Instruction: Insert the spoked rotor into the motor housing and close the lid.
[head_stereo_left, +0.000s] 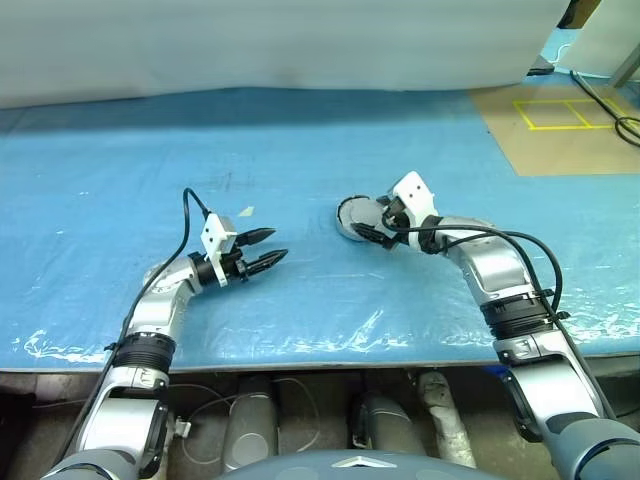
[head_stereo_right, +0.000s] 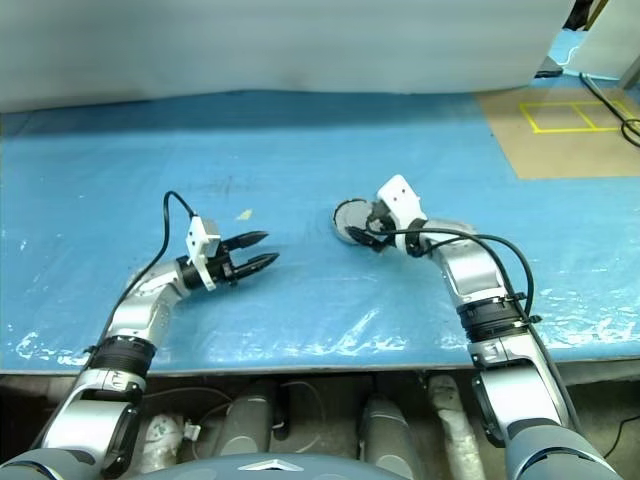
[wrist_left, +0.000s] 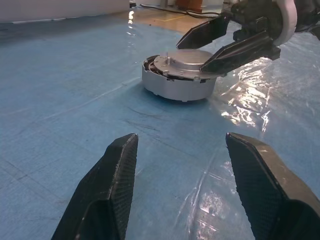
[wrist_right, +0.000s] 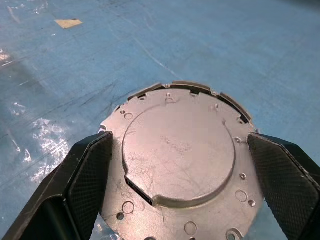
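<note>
left eye view: a blue plastic-covered table (head_stereo_left: 300, 150) runs under a pale sheet, with a brown patch of table top and yellow tape at the far right. one motor housing (wrist_left: 177, 87) stands mid-table, one pale grey lid (wrist_right: 180, 150) sitting on top. the right gripper (wrist_right: 182, 165) straddles it, fingers wide apart, not clamping. the left gripper (head_stereo_left: 262, 250) is well apart to the left, fingers apart, empty.
</note>
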